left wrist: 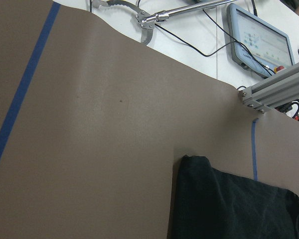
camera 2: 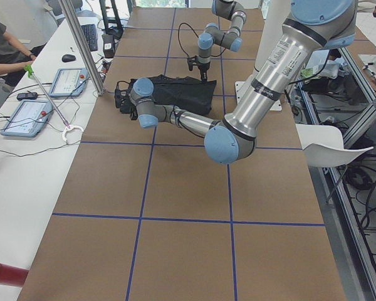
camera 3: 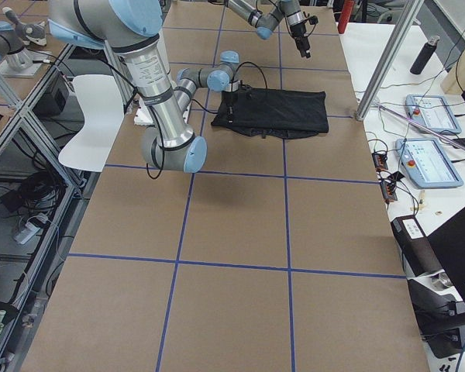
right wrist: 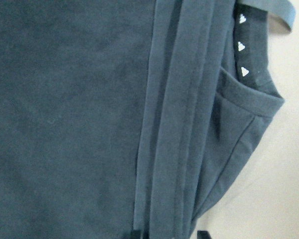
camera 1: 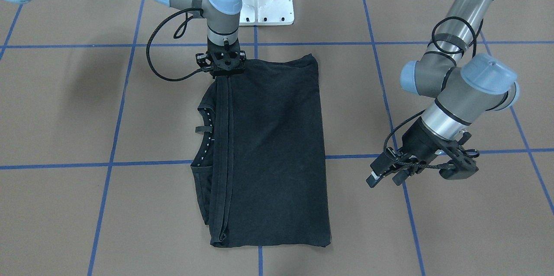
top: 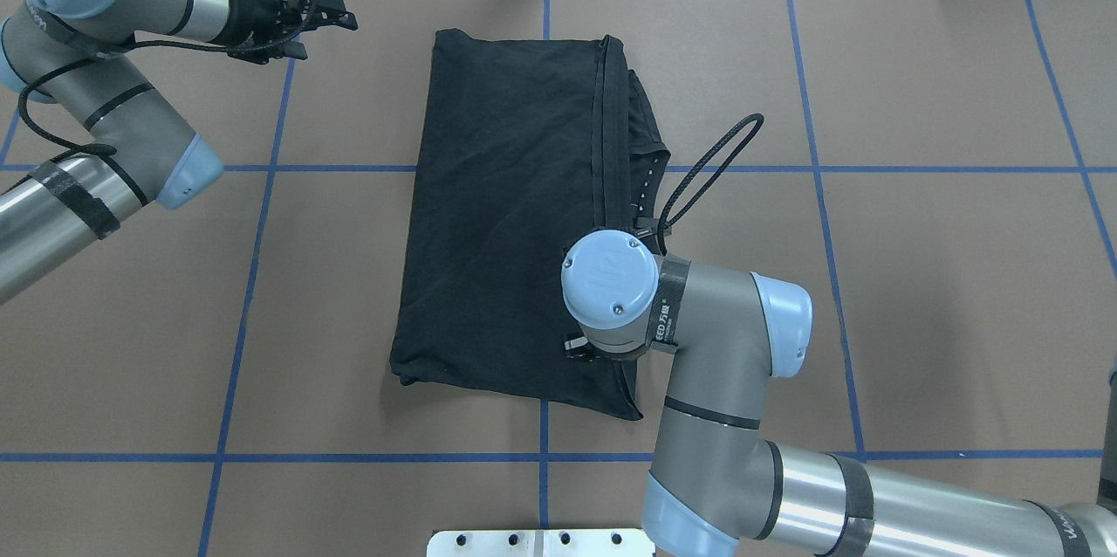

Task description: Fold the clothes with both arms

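- On the brown desk [camera 1: 433,232], the black T-shirt [camera 1: 277,150] lay flat as a long rectangle, with no sleeve sticking out and its logo hidden.
- A doubled hem band [right wrist: 174,124] ran the length of one side, beside the collar [camera 1: 207,133] with its small white marks [right wrist: 241,46], which peeked out past it.
- The right pincer [camera 1: 226,70] pointed down at the robot-side end of that band. Its tips stood apart either side of cloth that lay unbunched, so I read it as open.
- The left pincer [camera 1: 385,175] hung well apart from the shirt, fingers spread and empty.
- By my reckoning the lengthwise folding was done. A crosswise fold to shorten the packet looked left, and perhaps tidying the collar edge.
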`<state>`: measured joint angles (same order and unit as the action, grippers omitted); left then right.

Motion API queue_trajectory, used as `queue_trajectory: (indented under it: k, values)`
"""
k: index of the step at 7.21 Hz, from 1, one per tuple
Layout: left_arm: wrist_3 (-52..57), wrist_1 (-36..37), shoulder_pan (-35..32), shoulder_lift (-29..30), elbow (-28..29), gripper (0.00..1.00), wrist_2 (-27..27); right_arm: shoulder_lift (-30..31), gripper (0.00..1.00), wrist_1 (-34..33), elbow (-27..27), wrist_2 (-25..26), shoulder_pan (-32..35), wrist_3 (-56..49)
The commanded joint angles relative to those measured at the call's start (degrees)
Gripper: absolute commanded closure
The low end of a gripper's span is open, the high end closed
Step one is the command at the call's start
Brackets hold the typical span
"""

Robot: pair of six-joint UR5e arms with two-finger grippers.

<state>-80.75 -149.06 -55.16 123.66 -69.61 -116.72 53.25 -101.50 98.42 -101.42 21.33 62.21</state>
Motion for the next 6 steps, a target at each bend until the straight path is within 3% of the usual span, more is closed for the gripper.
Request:
queue_trajectory:
  k: [1, 4, 6]
  values:
    - [-0.11, 0.00, 0.14, 0.00, 0.00, 0.00, 0.00, 0.27, 0.53, -0.01, 0.02, -0.01, 0.99, -0.59]
    - [-0.11, 0.00, 0.14, 0.00, 0.00, 0.00, 0.00, -0.07, 0.50, -1.59, 0.63, -0.18, 1.09, -2.09]
    - [-0.11, 0.00, 0.14, 0.00, 0.00, 0.00, 0.00, -0.96, 0.36, -1.59, 0.81, -0.10, -1.27, -1.31]
